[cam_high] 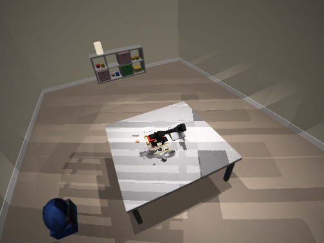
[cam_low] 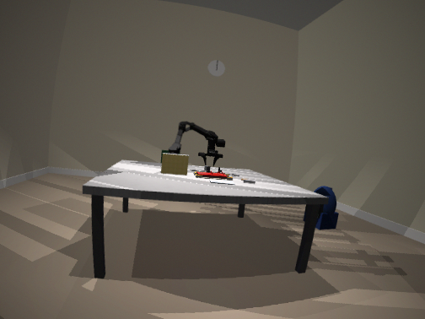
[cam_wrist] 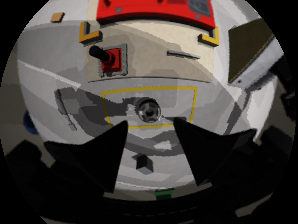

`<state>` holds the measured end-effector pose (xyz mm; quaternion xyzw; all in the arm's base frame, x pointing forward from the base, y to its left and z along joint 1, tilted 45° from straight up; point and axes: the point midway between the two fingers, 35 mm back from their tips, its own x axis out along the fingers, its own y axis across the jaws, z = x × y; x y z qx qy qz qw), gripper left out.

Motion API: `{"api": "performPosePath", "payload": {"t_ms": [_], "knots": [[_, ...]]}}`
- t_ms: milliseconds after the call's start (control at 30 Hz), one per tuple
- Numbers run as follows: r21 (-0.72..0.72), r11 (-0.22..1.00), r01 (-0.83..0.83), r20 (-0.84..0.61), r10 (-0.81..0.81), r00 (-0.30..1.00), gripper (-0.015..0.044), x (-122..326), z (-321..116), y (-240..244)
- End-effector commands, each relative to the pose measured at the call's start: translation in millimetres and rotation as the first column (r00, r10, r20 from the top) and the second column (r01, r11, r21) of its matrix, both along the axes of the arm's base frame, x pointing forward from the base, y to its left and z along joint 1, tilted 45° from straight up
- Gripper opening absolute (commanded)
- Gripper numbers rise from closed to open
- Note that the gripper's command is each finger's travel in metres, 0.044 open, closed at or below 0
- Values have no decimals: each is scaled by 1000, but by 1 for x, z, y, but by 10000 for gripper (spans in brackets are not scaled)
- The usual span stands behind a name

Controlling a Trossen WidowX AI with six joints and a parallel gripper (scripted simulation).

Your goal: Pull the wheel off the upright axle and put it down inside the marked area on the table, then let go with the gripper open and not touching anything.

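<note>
The dark round wheel point(cam_wrist: 149, 107) lies flat inside the yellow outline of the marked area point(cam_wrist: 195, 102) point(cam_high: 168, 148), with its hub facing up. In the exterior view the wheel point(cam_low: 207, 171) shows low, just below the fingertips. My gripper point(cam_wrist: 150, 121) point(cam_low: 210, 164) is open and points down, its fingertips apart on either side of the wheel in the wrist view. Nothing is held between them. A bare black axle point(cam_wrist: 97, 52) stands on a red block beyond the marked area, at the upper left in the wrist view. Small gaps between fingers and wheel are hard to judge.
A beige board point(cam_wrist: 150, 59) with yellow corner brackets and a red panel point(cam_wrist: 155, 12) point(cam_low: 212, 175) lies beyond the marked area. A yellowish upright panel point(cam_low: 174, 164) stands near the arm. A small dark block point(cam_wrist: 144, 163) point(cam_high: 164, 159) sits on the near side.
</note>
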<state>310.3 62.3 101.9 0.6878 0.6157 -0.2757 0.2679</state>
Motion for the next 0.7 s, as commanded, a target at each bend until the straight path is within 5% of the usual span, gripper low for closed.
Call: {"api": "performPosePath", "payload": {"t_ms": [0,233,333,667], "knots": [[8,1000,-9,8,9,1000,300,-1,12,-6],[-7,1000,-4,-1,4,1000,440,-57,9,-46],[4,1000,-9,0,9,1000,440,-87,12,-58],[5,1000,-9,1,9,1000,440,-89,13,-59]]}}
